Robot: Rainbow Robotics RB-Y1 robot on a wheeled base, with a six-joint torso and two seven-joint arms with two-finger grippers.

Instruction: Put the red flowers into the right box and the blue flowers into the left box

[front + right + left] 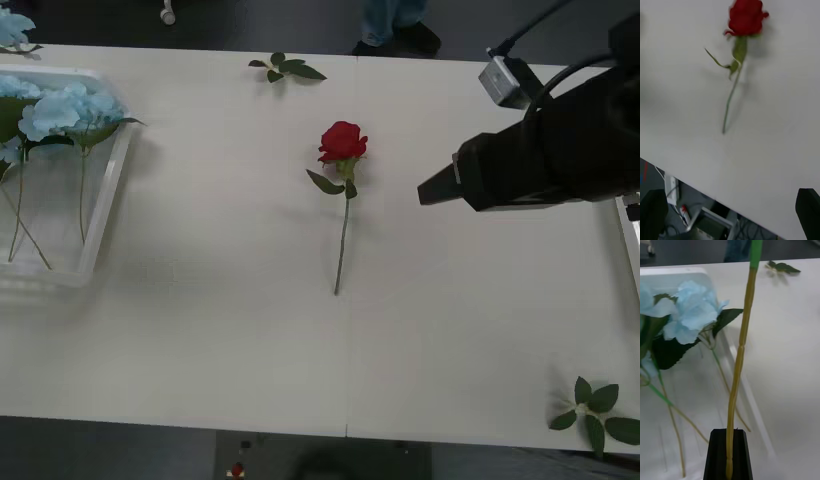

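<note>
White table [200, 340]: one red rose [342, 141], two leaf sprigs [286, 67].

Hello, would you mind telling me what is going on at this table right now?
The robot is sorting artificial flowers. Its left claw is shut on a long flower stem above the left box, where blue flowers already lie. The held flower's blue head is over the table's far left corner. The right claw is open and hangs over the table near the one red flower, which lies flat mid-table, untouched. Loose leaf sprigs lie at the far edge and the near right corner.
</note>
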